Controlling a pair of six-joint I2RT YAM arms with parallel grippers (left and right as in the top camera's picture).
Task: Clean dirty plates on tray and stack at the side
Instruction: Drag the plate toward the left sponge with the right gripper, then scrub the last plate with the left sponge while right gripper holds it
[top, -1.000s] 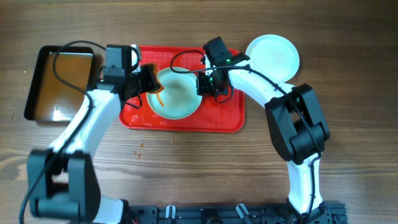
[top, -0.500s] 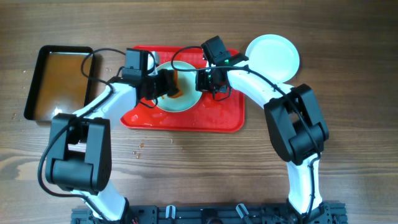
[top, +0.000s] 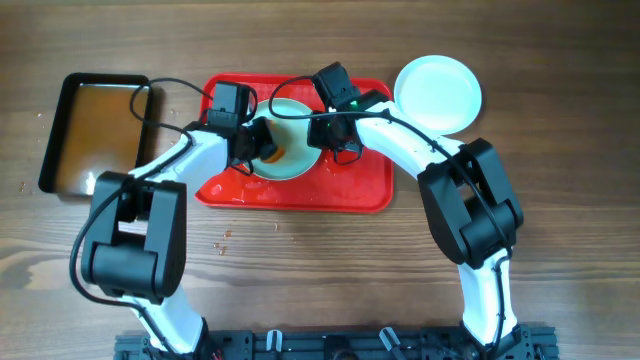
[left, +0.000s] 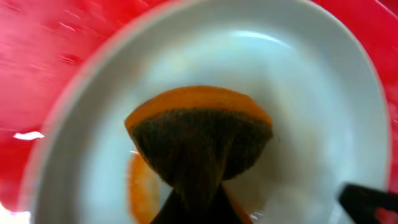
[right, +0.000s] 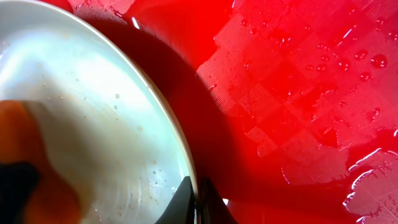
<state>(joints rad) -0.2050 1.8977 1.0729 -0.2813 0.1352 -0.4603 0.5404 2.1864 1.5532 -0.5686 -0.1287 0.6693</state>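
Observation:
A white plate (top: 295, 150) sits on the red tray (top: 360, 185), and my right gripper (top: 322, 135) is shut on its right rim. The right wrist view shows the fingers (right: 196, 198) pinching the rim of the plate (right: 93, 112) over the wet tray (right: 298, 93). My left gripper (top: 262, 143) is shut on an orange and dark sponge (top: 272, 148) pressed into the plate. In the left wrist view the sponge (left: 199, 134) lies on the plate (left: 298, 93) beside an orange smear (left: 142, 186). Another white plate (top: 438, 93) lies on the table right of the tray.
A black tray (top: 95, 130) of brownish liquid stands at the left of the red tray. Small crumbs (top: 222, 240) lie on the wooden table in front of the tray. Water drops cover the red tray's surface.
My left gripper moved down with the sponge, onto the plate's left part. The right gripper shifted slightly forward, still on the rim.

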